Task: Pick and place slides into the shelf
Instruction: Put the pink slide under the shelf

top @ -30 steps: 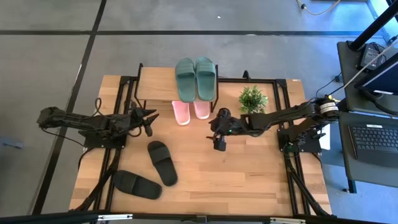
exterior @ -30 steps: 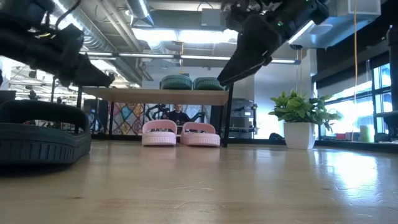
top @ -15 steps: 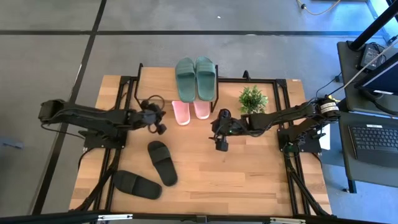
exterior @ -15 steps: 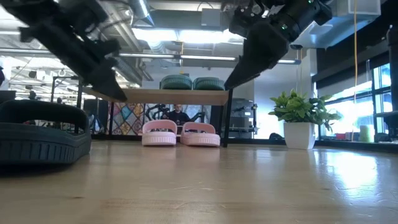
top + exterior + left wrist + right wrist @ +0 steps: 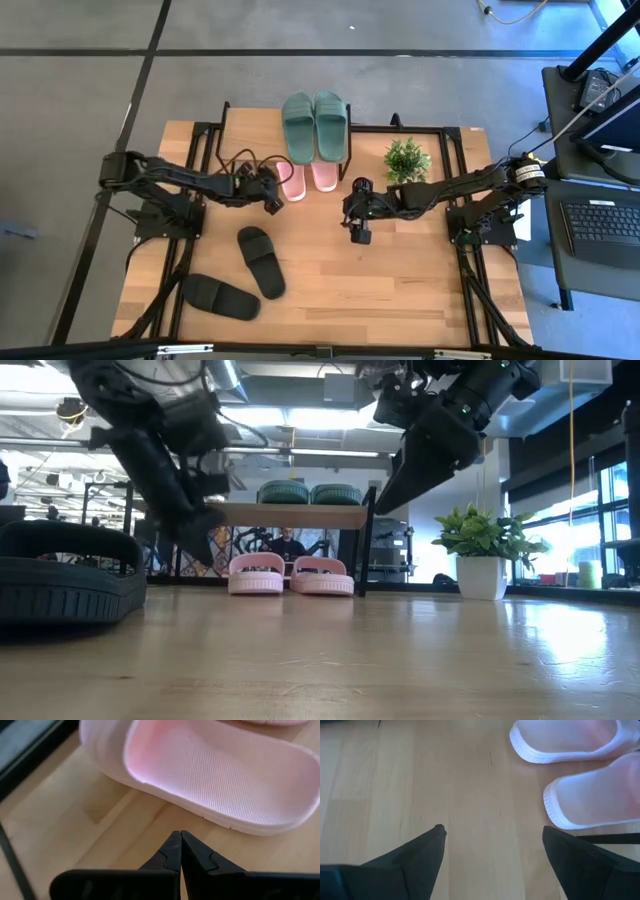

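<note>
The left hand [image 5: 272, 190] hung just beside the heel of the left pink slide [image 5: 291, 180], its fingers [image 5: 172, 851] pressed together and empty above the bare wood. The right hand [image 5: 360, 232] hovered over the middle of the tabletop [image 5: 400, 270], a little in front of the right pink slide [image 5: 323, 176], with its fingers [image 5: 427, 842] spread wide apart and nothing between them.

The shelf [image 5: 250, 135] stood at the tabletop's far edge. The two green slides [image 5: 315, 125] lay side by side on its top board, toward its right end. The pink pair sat under that board on the lower level, heels poking out toward the near edge. The two black slides lay on the tabletop toward the near left corner: one [image 5: 260, 260] angled close to the middle, the other [image 5: 220, 296] nearer the corner, well apart from the shelf. A small potted plant [image 5: 406, 160] stood right of the shelf near the far edge.
</note>
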Available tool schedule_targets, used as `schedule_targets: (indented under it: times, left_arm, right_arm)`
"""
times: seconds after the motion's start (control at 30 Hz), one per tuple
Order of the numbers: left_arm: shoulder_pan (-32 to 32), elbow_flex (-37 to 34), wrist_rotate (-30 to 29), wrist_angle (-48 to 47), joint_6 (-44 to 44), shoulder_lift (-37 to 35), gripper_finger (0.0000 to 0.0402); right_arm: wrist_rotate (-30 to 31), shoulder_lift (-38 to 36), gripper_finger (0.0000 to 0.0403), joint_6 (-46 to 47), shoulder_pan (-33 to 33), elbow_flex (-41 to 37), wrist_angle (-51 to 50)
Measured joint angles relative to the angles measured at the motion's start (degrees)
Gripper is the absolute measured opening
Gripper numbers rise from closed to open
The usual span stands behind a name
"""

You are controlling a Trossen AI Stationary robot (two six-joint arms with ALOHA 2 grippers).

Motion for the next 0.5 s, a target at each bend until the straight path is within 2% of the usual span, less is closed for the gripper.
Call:
schedule_targets:
  times: [0.2,0.5]
  left_arm:
    - [0.0,0.0,-1.1,5.5,-0.1,5.9,0.0000]
    - [3.1,0.1,-3.4,12.3,0.2,10.3,0.0000]
  right_arm:
    - [0.0,0.0,0.0331,-0.2,0.0,0.0,-0.1]
    - [0.0,0.0,0.0331,-0.2,0.0,0.0,-0.1]
